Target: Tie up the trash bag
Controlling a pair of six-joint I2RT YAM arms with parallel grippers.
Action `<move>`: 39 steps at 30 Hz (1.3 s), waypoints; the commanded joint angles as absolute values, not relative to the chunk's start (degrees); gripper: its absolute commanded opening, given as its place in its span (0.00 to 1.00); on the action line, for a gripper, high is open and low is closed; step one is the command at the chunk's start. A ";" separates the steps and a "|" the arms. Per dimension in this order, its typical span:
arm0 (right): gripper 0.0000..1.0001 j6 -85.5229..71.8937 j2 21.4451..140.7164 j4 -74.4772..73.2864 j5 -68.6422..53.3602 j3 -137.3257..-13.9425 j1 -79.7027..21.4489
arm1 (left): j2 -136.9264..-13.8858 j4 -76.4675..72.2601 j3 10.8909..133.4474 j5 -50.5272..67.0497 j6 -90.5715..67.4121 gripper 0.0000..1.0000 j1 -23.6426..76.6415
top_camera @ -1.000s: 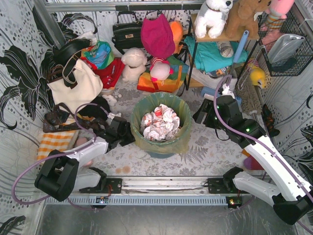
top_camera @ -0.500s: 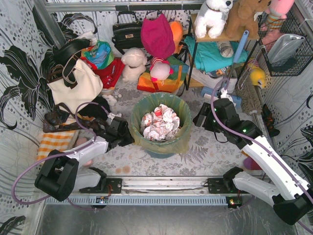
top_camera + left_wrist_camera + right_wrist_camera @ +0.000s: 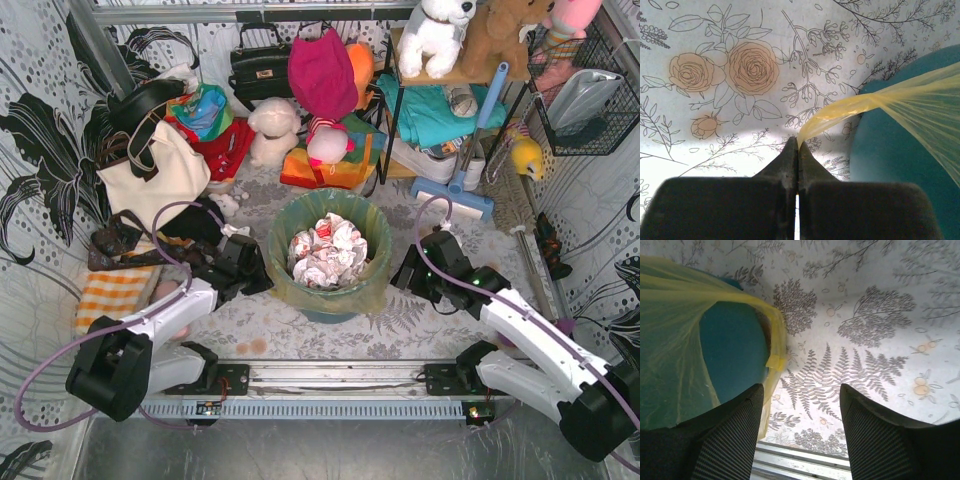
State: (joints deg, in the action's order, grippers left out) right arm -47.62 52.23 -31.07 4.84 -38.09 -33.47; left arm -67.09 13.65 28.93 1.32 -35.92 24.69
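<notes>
While upright in the bin point(image 3: 895, 170), trash bag point(image 3: 372, 282) mouth-up.

Top cam: fixed, high above teal bin point(image 3: 328, 315), set back on its near side, looks steeply down. Wide view, bin mid-frame. L wrist cam: low, close, left of bin, facing its wall. R wrist cam: close, right of bin, tilted down. All 3 share bin wall w/ trash bag point(image 3: 920, 100) overhang.

trash bag point(image 3: 372, 290) in bin point(image 3: 330, 313) | tote bag point(image 3: 165, 180) behind-left of bin | shelf point(image 3: 455, 76) behind-right
</notes>
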 commanded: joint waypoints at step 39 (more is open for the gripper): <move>0.11 -58.67 65.29 3.87 -8.02 -19.04 -33.71 | -67.40 14.50 31.20 3.79 -35.40 0.00 24.43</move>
